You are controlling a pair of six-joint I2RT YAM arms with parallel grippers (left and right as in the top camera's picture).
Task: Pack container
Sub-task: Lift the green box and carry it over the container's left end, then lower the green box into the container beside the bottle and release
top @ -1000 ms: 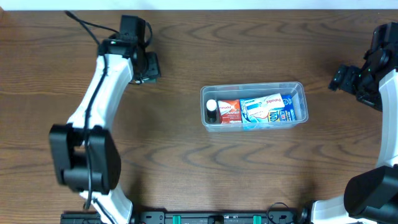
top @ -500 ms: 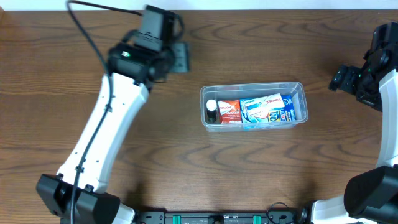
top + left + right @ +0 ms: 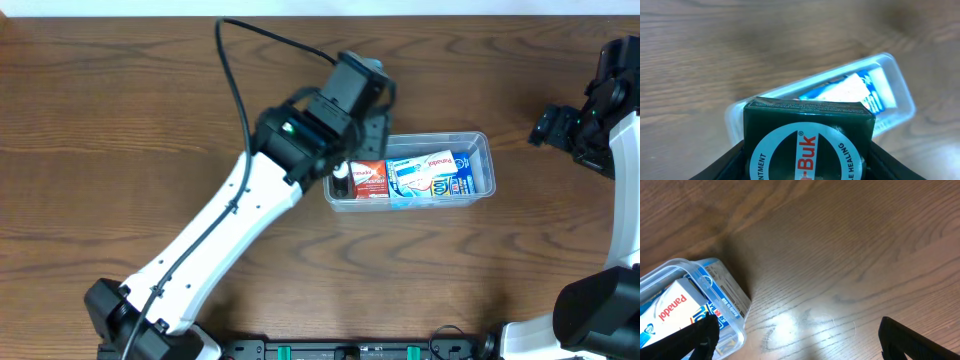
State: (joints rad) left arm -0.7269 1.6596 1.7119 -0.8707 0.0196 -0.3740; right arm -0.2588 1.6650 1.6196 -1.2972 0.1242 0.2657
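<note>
Overhead: the clear container (image 3: 486, 150) is found right of the middle of the table (image 3: 120, 120). A white-capped bottle (image 3: 341, 171), a red-and-white box (image 3: 369, 178) and a blue-and-white box (image 3: 432, 172) are held in it. The left hand (image 3: 372, 132) is placed over its left end; the right hand (image 3: 549, 125) is well apart.

Left wrist: the hand is clamped on a dark green box (image 3: 807, 125) lettered "Buk", "NTMENT" and "E HEALING", above the container.

Right wrist: the fingers (image 3: 700, 332) are spread, with nothing between. "Panadol" is read on the blue-and-white box.
</note>
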